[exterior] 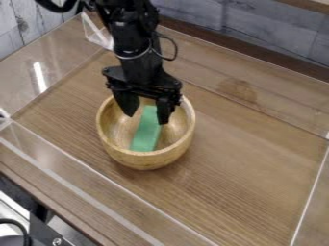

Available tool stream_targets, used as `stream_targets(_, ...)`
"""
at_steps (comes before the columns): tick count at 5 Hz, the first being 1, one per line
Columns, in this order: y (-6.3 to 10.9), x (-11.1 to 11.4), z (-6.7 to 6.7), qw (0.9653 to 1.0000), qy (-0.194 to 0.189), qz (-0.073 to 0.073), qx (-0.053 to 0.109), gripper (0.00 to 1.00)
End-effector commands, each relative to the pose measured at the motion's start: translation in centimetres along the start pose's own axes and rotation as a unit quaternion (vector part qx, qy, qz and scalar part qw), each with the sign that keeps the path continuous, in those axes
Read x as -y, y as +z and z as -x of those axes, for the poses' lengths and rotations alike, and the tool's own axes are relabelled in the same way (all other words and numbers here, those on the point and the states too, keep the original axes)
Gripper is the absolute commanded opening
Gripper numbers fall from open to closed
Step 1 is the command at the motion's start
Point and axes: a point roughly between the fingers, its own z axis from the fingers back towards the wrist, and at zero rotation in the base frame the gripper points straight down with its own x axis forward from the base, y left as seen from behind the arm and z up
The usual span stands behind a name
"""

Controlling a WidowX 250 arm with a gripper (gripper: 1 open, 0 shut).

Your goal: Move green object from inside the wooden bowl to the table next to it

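A bright-green block [148, 134] leans inside the wooden bowl [114, 140], its top end resting toward the bowl's far wall. My black gripper [149, 110] points down over the bowl's far side, open, with one finger on each side of the block's upper end. I cannot tell whether the fingers touch the block. The brown wood-grain table [251, 135] spreads around the bowl.
Clear acrylic walls [77, 178] border the table at the front, left and right. Black cables [99, 32] hang by the arm at the back. Bare tabletop lies to the right of the bowl.
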Motion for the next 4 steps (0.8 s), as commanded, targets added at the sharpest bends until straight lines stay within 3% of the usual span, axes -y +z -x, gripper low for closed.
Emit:
stream_targets(1, -0.02, 0.22, -0.61, 0.9997, -0.023, 0.0, 0.012, 1.0)
stream_targets(2, -0.43, -0.24, -0.8, 0.9991, -0.041, 0.002, 0.008, 1.0)
stream_targets(4, -0.83, -0.57, -0.08, 0.9997, -0.023, -0.001, 0.006, 1.0)
